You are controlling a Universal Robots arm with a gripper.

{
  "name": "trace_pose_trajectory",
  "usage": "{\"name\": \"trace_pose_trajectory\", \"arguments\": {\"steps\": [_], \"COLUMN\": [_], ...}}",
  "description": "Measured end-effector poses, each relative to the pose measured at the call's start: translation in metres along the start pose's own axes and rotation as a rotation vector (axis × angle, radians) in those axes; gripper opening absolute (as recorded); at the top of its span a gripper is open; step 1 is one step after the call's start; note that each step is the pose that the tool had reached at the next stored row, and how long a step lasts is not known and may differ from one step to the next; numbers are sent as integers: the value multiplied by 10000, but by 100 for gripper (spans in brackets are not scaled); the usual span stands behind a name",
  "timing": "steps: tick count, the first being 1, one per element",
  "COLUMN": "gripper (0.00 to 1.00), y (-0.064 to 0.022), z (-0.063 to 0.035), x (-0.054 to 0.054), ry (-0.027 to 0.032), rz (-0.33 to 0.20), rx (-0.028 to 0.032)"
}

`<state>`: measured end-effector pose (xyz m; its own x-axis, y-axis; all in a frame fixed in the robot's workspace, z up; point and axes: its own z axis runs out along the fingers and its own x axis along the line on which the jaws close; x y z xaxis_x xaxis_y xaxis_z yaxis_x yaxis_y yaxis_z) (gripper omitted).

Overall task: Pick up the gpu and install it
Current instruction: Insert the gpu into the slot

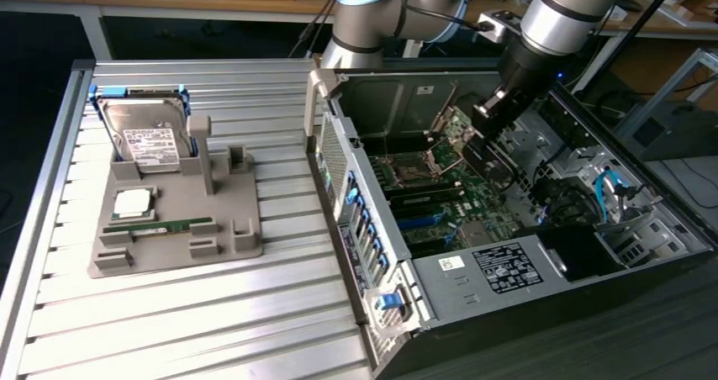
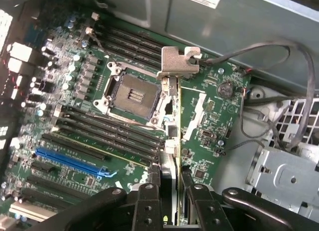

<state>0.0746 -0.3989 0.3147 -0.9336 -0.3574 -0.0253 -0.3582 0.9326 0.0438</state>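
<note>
On the exterior view's left, a grey moulded holder [image 1: 168, 229] on the ribbed metal desk [image 1: 202, 329] carries a boxy silver hard drive with a white label [image 1: 144, 136] and a small narrow green memory stick [image 1: 168, 226]. To the right lies the open black computer case [image 1: 505, 229]. In the wrist view, the black claw [image 2: 169, 201] is clenched on the gpu [image 2: 170, 136], a thin card seen edge-on with a pale metal bracket, held above the green motherboard [image 2: 75, 91] beside the empty processor socket [image 2: 132, 94].

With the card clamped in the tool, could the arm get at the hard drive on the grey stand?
No: the tool is shut on the gpu inside the computer case; the hard drive stands outside, uncovered.
</note>
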Motion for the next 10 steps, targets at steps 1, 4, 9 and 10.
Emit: {"name": "trace_pose_trajectory", "arguments": {"steps": [1, 4, 9, 10], "gripper": [27, 27, 27, 27], "y": [0, 0, 0, 0], "z": [0, 0, 0, 0], "x": [0, 0, 0, 0], "ry": [4, 14, 35, 38], "rz": [-84, -323, -813, -863], "rx": [-2, -8, -20, -22]}}
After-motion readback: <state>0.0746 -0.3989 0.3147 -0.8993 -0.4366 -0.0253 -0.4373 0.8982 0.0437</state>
